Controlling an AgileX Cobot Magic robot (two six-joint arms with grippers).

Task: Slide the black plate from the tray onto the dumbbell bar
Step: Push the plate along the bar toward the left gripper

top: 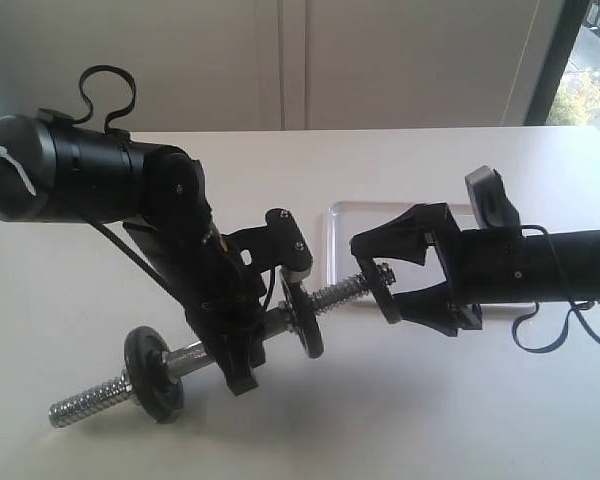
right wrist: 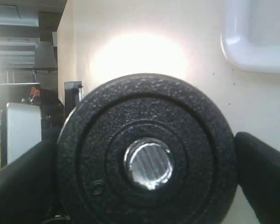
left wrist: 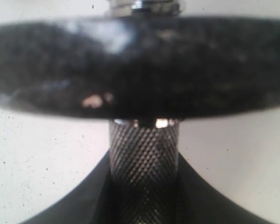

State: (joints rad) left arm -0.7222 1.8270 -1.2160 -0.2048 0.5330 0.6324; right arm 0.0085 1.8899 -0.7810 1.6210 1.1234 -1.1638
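Note:
My left gripper (top: 244, 348) is shut on the knurled middle of the dumbbell bar (top: 335, 293), holding it slanted above the table. In the left wrist view the bar (left wrist: 143, 158) runs between my black fingers (left wrist: 74, 210) up to a black disc (left wrist: 140, 65). Two black discs sit on the bar, one (top: 155, 372) near the lower threaded end and one (top: 305, 315) beyond my left gripper. My right gripper (top: 385, 282) is shut on the black plate (top: 383, 292) at the bar's upper threaded end. In the right wrist view the bar's end (right wrist: 148, 165) fills the hole of the plate (right wrist: 93, 140). The white tray (top: 340, 225) lies behind.
The white table (top: 460, 400) carries the tray, whose corner shows in the right wrist view (right wrist: 256, 42). A dark window frame (top: 555, 60) stands at the back right. A cable (top: 555, 325) loops under the right arm.

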